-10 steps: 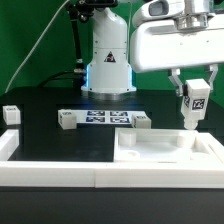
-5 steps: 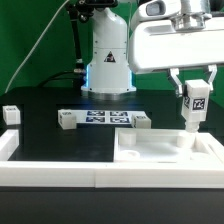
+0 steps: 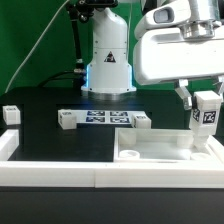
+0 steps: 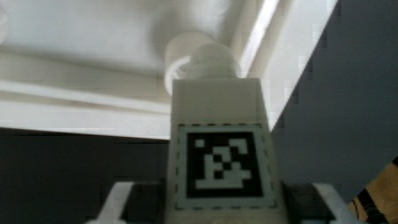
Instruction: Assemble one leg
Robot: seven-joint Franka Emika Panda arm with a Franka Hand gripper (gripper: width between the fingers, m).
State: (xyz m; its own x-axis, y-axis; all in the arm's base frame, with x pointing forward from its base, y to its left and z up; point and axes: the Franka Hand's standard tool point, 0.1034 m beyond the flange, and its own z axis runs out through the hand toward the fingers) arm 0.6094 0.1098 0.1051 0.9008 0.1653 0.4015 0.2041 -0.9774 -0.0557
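My gripper [image 3: 208, 98] is shut on a white leg [image 3: 206, 112] with a black-and-white marker tag, held upright at the exterior view's right. The leg's lower end stands over the near right corner of the large white rimmed tray-like piece [image 3: 160, 158]. In the wrist view the leg [image 4: 221, 140] fills the middle between my fingers [image 4: 128, 200], its tag facing the camera, and its round tip [image 4: 192, 58] points at the white piece's corner [image 4: 107, 70]. Whether the tip touches the piece I cannot tell.
The marker board [image 3: 105, 118] lies mid-table with white legs at its ends [image 3: 66, 120] [image 3: 141, 122]. Another white leg [image 3: 11, 113] sits at the exterior view's left. A white raised border [image 3: 50, 170] runs along the front. The robot's base [image 3: 108, 60] stands at the back.
My gripper has moved with the leg toward the exterior view's right and a little down, ending over the tray-like piece's near right corner.
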